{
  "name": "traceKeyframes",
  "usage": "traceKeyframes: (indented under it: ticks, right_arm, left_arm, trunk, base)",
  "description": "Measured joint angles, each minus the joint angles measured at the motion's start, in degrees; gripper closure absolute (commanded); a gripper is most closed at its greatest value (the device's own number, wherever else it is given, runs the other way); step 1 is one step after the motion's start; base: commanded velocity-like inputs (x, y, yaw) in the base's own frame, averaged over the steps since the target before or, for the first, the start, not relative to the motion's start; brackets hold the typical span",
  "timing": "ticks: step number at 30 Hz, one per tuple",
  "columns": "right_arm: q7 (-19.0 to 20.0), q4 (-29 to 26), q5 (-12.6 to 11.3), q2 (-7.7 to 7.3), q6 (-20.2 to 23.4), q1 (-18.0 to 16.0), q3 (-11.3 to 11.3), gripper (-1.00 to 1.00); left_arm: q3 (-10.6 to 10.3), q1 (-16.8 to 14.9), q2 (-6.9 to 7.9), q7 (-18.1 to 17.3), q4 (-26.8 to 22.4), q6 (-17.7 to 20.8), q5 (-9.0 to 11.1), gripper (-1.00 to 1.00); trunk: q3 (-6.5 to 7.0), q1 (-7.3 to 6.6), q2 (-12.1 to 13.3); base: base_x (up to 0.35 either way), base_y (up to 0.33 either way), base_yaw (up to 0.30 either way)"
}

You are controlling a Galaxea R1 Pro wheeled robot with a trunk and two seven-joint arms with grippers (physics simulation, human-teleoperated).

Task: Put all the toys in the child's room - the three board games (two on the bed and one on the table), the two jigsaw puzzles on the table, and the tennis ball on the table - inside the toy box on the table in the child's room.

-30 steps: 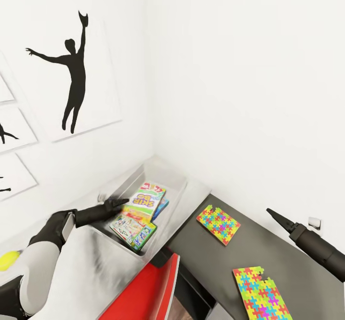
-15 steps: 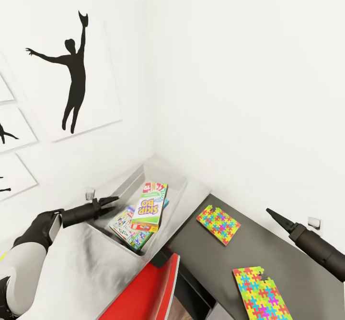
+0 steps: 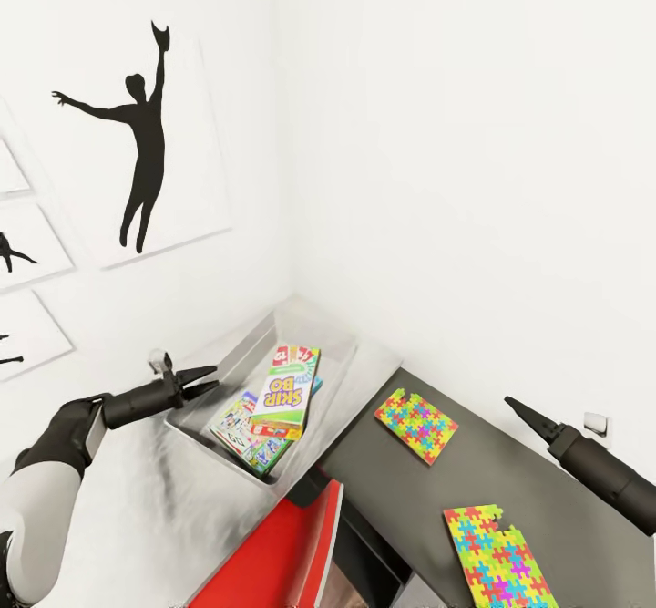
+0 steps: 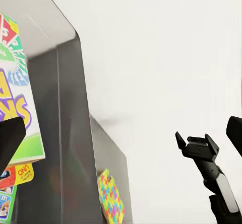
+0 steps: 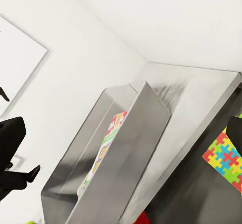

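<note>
Steel toy box [image 3: 360, 366]: sits in the far corner of the room against both white walls, on the pale table left of the dark table [image 3: 547, 508].
Board games: the Skip-Bo box [image 3: 284, 392] lies on top inside the toy box, tilted, with two other colourful boxes [image 3: 239, 426] under and beside it.
Left gripper [image 3: 202, 377]: hangs just outside the toy box's left rim, fingers parted and holding nothing; the games lie just to its right, apart from it.
Right gripper [image 3: 513, 405]: hovers over the right part of the table, well apart from the toy box; the head view shows a thin point, and whether it is parted or pressed together I cannot tell.
Jigsaw puzzles: one [image 3: 415, 427] lies flat on the table just right of the toy box, between the box and the right gripper; the other [image 3: 497, 561] lies nearer, at the table's near edge.
Red chair [image 3: 282, 549]: stands near, tucked below the toy box's near corner.
Left wrist view: catches the Skip-Bo lid [image 4: 15, 118] close up, and the right gripper [image 4: 196, 144] in the distance, seen end on.
Right wrist view: shows the toy box [image 5: 136, 148] from its right side with the games [image 5: 103, 153] standing edge-on within, and a corner of the far puzzle [image 5: 227, 161].
Wall: black silhouette prints [image 3: 137, 134] hang on the left.
</note>
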Motion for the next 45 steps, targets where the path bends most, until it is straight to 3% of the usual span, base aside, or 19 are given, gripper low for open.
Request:
traceKeyframes:
  ticks: [11,24,34,45]
  right_arm:
    - [0.08,-0.08,-0.07,0.00,0.00,0.01,0.00,-1.00]
    - [1.64,-0.03,-0.08,0.00,0.00,0.01,-0.01,-1.00]
    - [1.67,-0.01,-0.08,0.00,0.01,0.01,-0.04,-1.00]
    - [1.67,0.05,-0.08,-0.03,0.01,0.02,-0.16,-1.00]
  left_arm:
    - [-0.02,0.32,0.36,-1.05,-1.25,-0.49,-0.04,-1.00]
    - [-0.12,0.32,0.61,-2.49,-1.32,-2.88,-0.11,-1.00]
    - [-0.12,0.32,0.61,-2.49,-1.31,-3.16,-0.11,-1.00]
    - [-0.29,0.33,0.44,-2.49,-1.36,-3.25,-0.12,-1.00]
  trunk:
    - [0.12,-0.01,-0.01]
    - [0.96,0.01,0.00]
    - [1.66,0.01,0.00]
    - [2.42,-0.01,0.00]
  base:
    - [-0.019,0.023,-0.044]
    - [-0.076,0.013,-0.195]
    - [-0.218,0.033,-0.205]
    - [-0.029,-0.093,-0.206]
